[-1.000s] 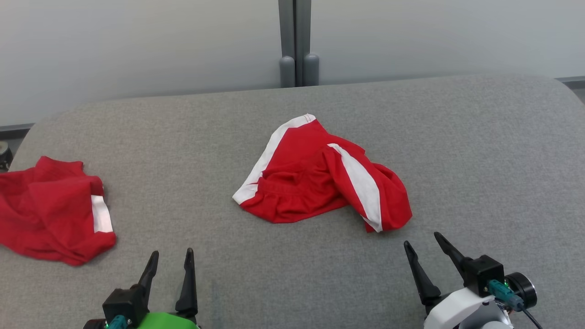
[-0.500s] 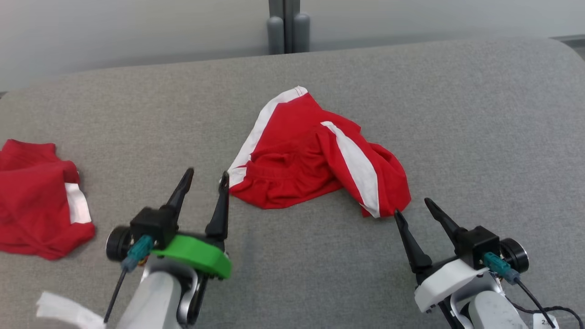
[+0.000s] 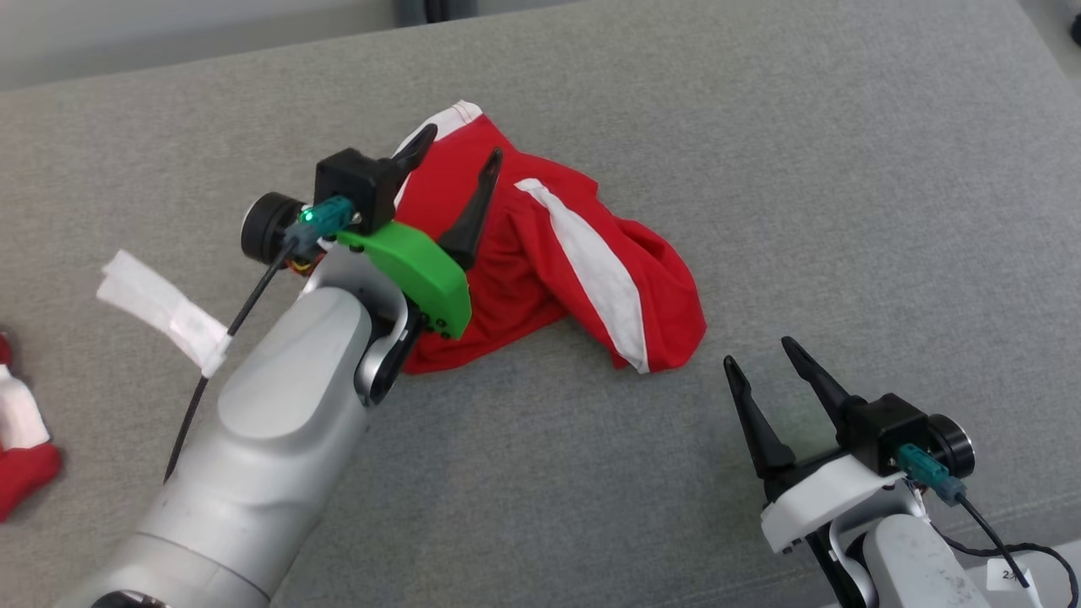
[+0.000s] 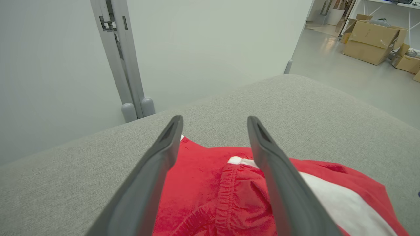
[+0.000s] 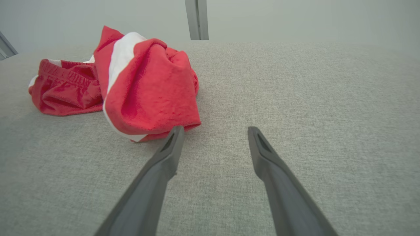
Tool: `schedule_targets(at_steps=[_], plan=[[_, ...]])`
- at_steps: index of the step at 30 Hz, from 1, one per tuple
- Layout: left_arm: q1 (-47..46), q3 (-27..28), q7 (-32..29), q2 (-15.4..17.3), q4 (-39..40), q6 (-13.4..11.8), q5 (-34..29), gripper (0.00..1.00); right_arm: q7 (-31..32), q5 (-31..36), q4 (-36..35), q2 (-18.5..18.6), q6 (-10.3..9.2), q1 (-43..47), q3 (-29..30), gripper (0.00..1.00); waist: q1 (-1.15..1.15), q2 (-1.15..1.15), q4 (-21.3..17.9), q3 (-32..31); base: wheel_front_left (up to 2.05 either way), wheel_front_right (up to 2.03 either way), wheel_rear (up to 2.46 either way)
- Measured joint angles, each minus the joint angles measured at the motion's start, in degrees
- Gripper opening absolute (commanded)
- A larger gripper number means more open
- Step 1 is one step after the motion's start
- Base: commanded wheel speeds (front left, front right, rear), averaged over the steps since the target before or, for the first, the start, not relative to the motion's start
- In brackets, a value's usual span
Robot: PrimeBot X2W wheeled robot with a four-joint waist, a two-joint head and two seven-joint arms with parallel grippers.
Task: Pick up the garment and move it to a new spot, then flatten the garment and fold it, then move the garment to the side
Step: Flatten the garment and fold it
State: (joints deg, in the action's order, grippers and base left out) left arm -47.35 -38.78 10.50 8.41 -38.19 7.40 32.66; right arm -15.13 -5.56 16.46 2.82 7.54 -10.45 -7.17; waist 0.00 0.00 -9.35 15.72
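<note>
- The right gripper [image 3: 757, 351] sits at the near right with its two long dark fingers spread. Its tips are just short of the nearest fold of cloth, and it has hardly advanced since a second ago.
- A second red-and-white garment [image 3: 21, 473] has slid almost out at the near left. This is put down to the head camera tipping down, not to the cloth moving.
- The left gripper [image 3: 464, 140], fingers spread and empty, has been carried from the near left out over the crumpled red shorts with white side stripes [image 3: 540, 279]. These lie mid-way across the grey fabric-covered table [image 3: 802, 169].
- The gathered elastic waistband [image 4: 226, 193] is framed between the left fingers, so a grasp is judged imminent. The pick-up is not yet begun.
</note>
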Motion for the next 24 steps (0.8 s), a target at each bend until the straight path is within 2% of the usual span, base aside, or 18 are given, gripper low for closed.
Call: schedule_targets(at_steps=[7,12,18,19,20,21,22,23,24], plan=[[-7.86,-7.22,-5.0,0.26,-6.99,0.01,6.16,1.0,-0.01,-0.78,-0.44,0.01,0.0,-1.04,-1.15,1.0,0.0,0.0,-3.9,3.3,0.0,0.0,0.0],[-8.49,-10.99,-6.45,0.45,-11.27,0.01,8.38,1.0,-0.01,-1.02,-0.49,0.01,0.0,-1.09,-1.11,1.0,0.0,0.0,-5.69,5.0,0.0,0.0,0.0],[-7.19,-17.23,-7.04,0.86,-11.74,0.01,13.04,1.0,-0.01,-0.92,-0.33,0.01,0.0,-1.08,-0.42,1.0,0.0,0.0,-5.75,5.78,0.0,0.0,0.0],[-7.2,-17.84,-6.72,0.91,-11.56,0.01,13.39,0.89,-0.01,-0.88,-0.29,0.0,0.0,-1.08,-0.38,1.0,0.0,0.0,-5.56,5.72,0.0,0.0,0.0],[-7.21,-18.81,-6.34,1.04,-11.23,0.01,13.72,0.73,-0.01,-0.77,-0.2,-0.01,0.0,-1.11,-0.38,1.0,0.0,0.0,-5.3,5.63,0.0,0.0,0.0],[-7.21,-19.65,-5.79,1.12,-10.94,0.01,13.96,0.49,-0.01,-0.68,-0.1,0.0,0.0,-1.14,-0.38,1.0,0.0,0.0,-5.03,5.52,0.0,0.0,0.0],[-7.21,-20.41,-5.03,1.22,-10.65,0.01,14.33,0.15,-0.01,-0.51,0.02,0.0,0.0,-1.2,-0.43,1.0,0.0,0.0,-4.79,5.4,0.0,0.0,0.0],[-7.21,-20.96,-4.38,1.3,-10.49,0.01,14.62,0.0,-0.01,-0.48,0.12,-0.01,0.0,-1.29,-0.52,1.0,0.0,0.0,-4.59,5.27,0.0,0.0,0.0],[-7.22,-21.58,-3.41,1.36,-10.27,0.01,14.91,0.0,-0.01,-0.44,0.19,-0.01,0.0,-1.38,-0.56,1.0,0.0,0.0,-4.35,5.12,0.0,0.0,0.0]])
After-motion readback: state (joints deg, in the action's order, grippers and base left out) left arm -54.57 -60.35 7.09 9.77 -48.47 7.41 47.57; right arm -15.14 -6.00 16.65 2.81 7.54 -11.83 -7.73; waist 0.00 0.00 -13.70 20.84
